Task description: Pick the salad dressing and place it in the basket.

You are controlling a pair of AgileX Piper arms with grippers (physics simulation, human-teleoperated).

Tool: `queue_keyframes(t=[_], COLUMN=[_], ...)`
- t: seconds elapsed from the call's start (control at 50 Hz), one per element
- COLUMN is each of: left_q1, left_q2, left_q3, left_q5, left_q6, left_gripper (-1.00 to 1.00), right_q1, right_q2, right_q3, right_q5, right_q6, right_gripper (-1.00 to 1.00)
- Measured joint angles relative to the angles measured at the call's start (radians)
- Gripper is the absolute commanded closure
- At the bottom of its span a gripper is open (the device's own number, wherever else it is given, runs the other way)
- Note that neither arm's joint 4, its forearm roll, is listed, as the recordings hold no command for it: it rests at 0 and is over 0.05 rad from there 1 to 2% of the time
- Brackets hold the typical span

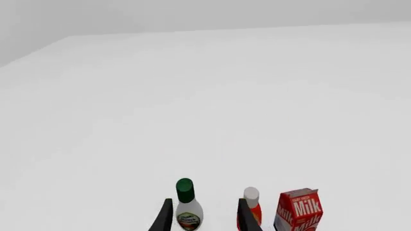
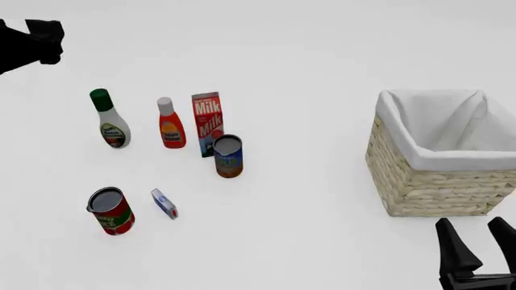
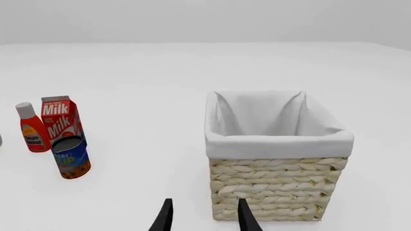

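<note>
The salad dressing (image 2: 109, 121), a white bottle with a dark green cap, stands upright at the left end of a row of items. In the left wrist view it (image 1: 187, 204) shows between the spread fingers of my left gripper (image 1: 204, 217), which is open, empty and well short of it. In the front view only the left arm's dark bulk (image 2: 32, 39) shows at the top left. The wicker basket (image 2: 435, 187) with white lining stands at the right and holds nothing. My right gripper (image 2: 477, 241) is open and empty, just in front of the basket (image 3: 276, 192).
Beside the dressing stand a red bottle with a white cap (image 2: 170, 124) and a milk carton (image 2: 207, 122). A blue can (image 2: 228, 156) stands in front of the carton. A red can (image 2: 110, 210) and a small blue-white box (image 2: 164, 203) sit nearer me.
</note>
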Motion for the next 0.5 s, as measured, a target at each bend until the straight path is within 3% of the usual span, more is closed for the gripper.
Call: queue_keyframes(t=[0.32, 0.5], left_q1=[0.048, 0.078], left_q2=[0.238, 0.341], left_q3=[-0.293, -0.400], left_q5=[0.134, 0.176], left_q6=[-0.011, -0.028], left_gripper=[-1.00, -1.00], right_q1=[0.000, -0.001], right_q2=[-0.009, -0.020], right_q3=[0.000, 0.000], right_q5=[0.013, 0.025], right_q6=[0.004, 0.005], right_gripper=[-1.00, -1.00])
